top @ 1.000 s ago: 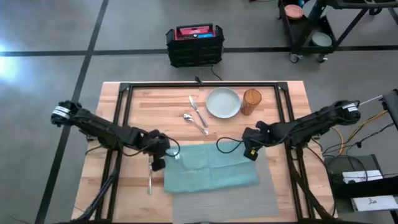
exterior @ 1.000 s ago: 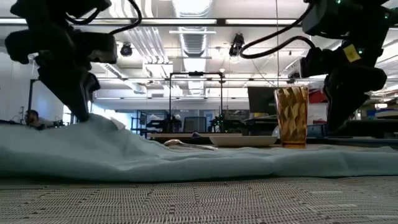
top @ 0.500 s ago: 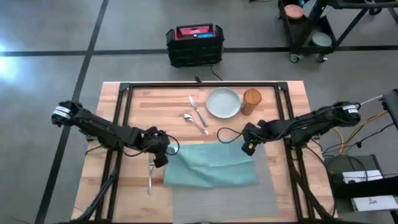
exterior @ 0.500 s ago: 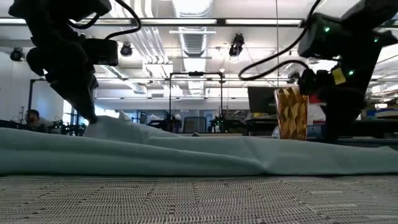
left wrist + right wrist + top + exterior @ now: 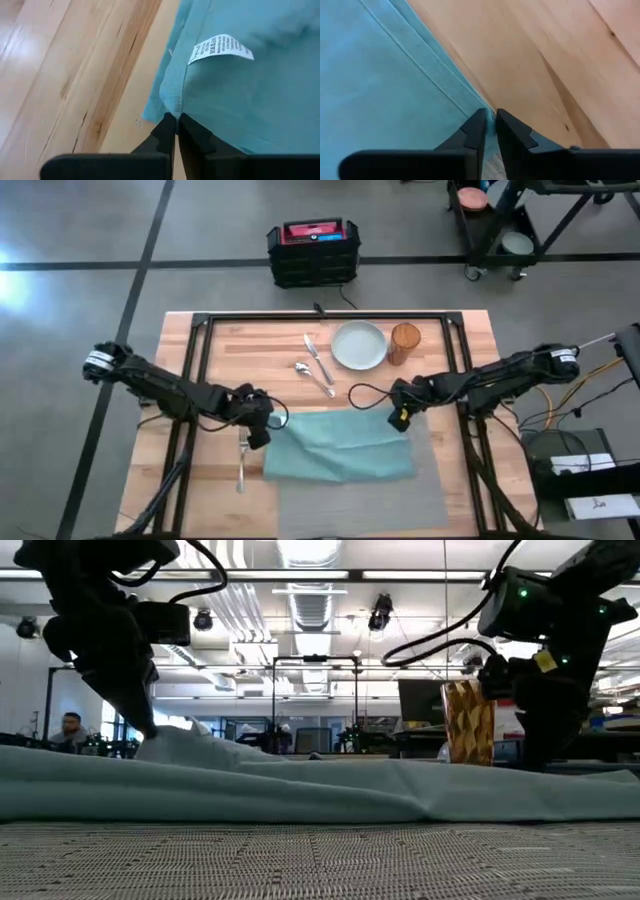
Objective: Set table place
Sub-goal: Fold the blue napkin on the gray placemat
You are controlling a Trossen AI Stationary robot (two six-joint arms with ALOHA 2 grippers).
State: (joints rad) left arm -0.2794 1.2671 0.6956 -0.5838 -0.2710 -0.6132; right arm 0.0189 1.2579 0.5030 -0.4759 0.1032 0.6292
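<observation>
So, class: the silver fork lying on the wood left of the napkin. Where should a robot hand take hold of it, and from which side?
Grip the fork across its slim handle near the middle, coming straight down from above. It lies flat on the table, its length running toward the front edge, so fingers should close from its left and right. The left hand is nearest, but is shut on the napkin.

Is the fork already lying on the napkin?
No. In the high view the fork lies on the bare table just left of the napkin, which both grippers pinch at its far corners.
</observation>
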